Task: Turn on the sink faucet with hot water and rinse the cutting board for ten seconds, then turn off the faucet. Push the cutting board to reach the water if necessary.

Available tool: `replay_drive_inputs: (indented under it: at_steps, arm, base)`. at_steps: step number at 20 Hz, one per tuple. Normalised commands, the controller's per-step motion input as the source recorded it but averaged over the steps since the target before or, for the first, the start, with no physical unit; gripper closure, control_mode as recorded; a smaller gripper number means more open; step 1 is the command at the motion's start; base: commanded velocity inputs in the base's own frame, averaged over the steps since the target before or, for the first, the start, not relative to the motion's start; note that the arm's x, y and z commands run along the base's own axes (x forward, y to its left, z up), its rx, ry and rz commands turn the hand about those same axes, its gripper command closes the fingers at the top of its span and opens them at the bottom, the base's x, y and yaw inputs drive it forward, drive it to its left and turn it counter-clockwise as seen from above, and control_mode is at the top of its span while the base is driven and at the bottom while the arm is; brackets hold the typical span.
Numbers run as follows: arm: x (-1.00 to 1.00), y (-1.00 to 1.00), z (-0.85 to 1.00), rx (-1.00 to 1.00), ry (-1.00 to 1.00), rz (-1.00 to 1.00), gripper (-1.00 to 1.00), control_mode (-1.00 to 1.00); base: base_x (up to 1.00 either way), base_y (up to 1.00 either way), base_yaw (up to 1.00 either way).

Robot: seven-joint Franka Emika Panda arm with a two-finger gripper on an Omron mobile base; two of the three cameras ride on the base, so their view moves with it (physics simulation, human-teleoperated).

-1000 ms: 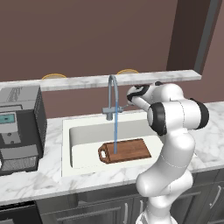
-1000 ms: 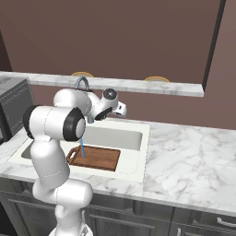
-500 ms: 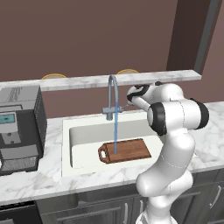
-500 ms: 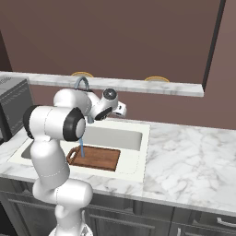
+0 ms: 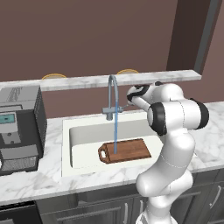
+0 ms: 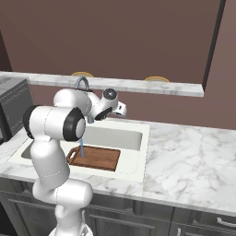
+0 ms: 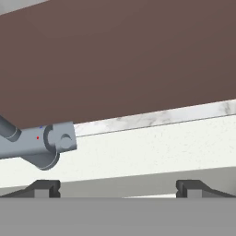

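Observation:
The sink faucet (image 5: 113,92) stands behind the sink (image 5: 70,151), and the water (image 5: 116,136) falls in a thin blue stream onto the cutting board (image 5: 127,151), which lies flat in the basin with its handle to the left. In the right base view the water (image 6: 82,148) also lands on the cutting board (image 6: 97,158). My gripper (image 5: 128,103) hovers just right of the faucet's base, level with the side lever. The hand view has my gripper (image 7: 117,186) open, fingertips wide apart, with the faucet's grey base and lever (image 7: 45,145) off to the left and nothing between the fingers.
A dark coffee machine (image 5: 18,127) stands on the counter left of the sink. A marble ledge (image 5: 166,77) runs along the wall above the faucet, with two yellowish rims (image 5: 127,71) behind it. Marble counter (image 6: 189,156) stretches right of the sink.

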Motion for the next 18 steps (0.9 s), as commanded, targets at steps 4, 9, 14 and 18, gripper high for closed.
replay_drive_inputs:
  at_steps: [4, 9, 14, 18]
  arm:
    - [0.0, 0.0, 0.0, 0.0, 0.0, 0.0, -1.0, -1.0]
    - [0.0, 0.0, 0.0, 0.0, 0.0, 0.0, -1.0, -1.0]
    - [0.0, 0.0, 0.0, 0.0, 0.0, 0.0, -1.0, -1.0]
    - [0.0, 0.0, 0.0, 0.0, 0.0, 0.0, -1.0, -1.0]
  base:
    - [0.0, 0.0, 0.0]
    - [0.0, 0.0, 0.0]
    - [0.0, 0.0, 0.0]
    - [0.0, 0.0, 0.0]
